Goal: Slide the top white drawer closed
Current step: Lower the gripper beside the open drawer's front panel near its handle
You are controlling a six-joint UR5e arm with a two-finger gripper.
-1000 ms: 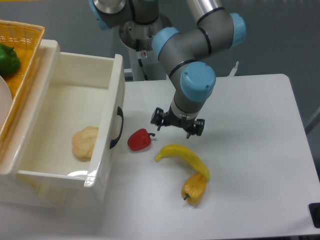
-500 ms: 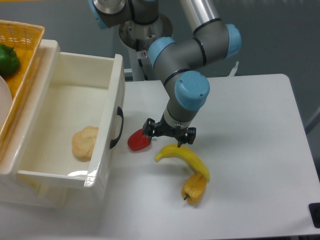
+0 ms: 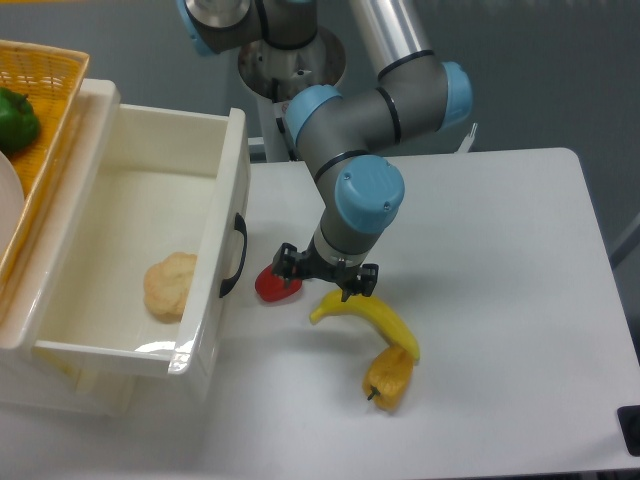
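Note:
The top white drawer (image 3: 215,262) stands pulled far out at the left, its glossy front panel facing right with a black curved handle (image 3: 235,256). A pale bread roll (image 3: 168,285) lies inside it. My gripper (image 3: 323,276) hangs low over the table a short way right of the handle, its black fingers spread apart and holding nothing. A red pepper (image 3: 274,285) lies right by its left finger, between the gripper and the drawer front.
A yellow banana (image 3: 368,317) and an orange-yellow pepper (image 3: 389,377) lie just below and right of the gripper. A yellow wicker basket (image 3: 35,140) with a green pepper (image 3: 15,118) sits on the cabinet top at far left.
The gripper has travelled left and slightly down, from above the banana toward the red pepper and drawer front. The drawer and the items have not moved.

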